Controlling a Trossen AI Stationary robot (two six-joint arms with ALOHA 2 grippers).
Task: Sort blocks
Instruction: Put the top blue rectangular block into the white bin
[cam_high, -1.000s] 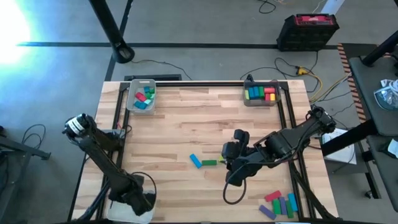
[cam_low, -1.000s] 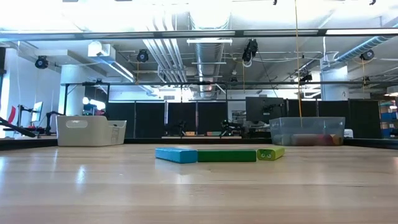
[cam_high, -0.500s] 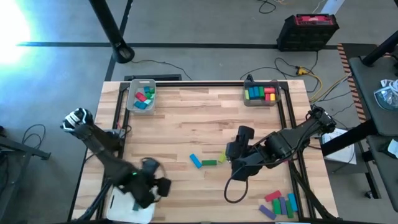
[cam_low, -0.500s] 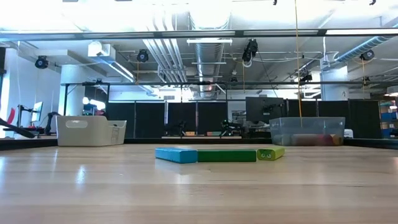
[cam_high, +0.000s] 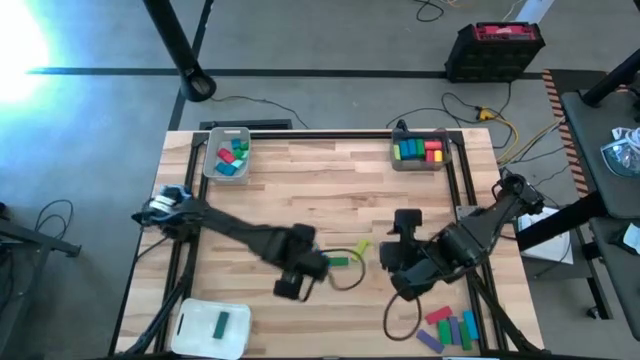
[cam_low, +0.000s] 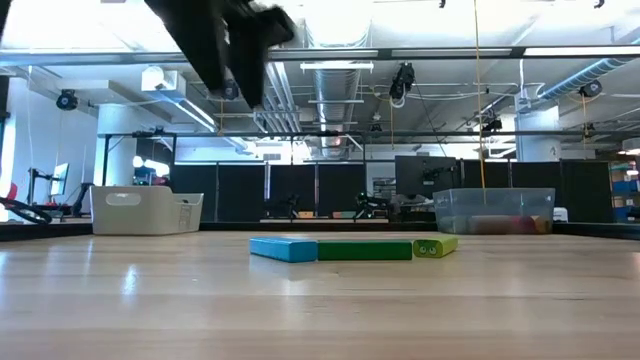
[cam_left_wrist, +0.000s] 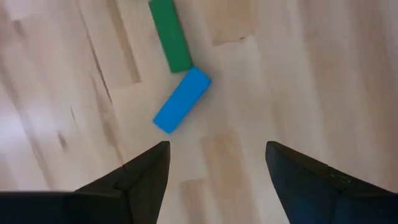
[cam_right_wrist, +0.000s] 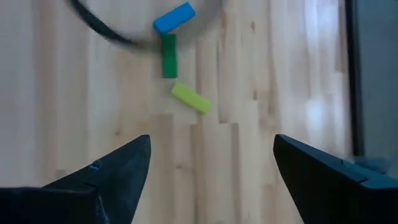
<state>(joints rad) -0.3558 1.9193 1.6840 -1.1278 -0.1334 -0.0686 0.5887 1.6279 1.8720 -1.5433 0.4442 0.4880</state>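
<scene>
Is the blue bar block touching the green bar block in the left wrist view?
Yes, one corner of the blue bar block meets the end of the green bar block on the wooden table.

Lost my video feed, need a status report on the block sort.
Left end effector open, empty, over blue bar. Right end effector open, empty, off to the side. Green bar touches blue; yellow bar beside them. Nothing in the way.
</scene>
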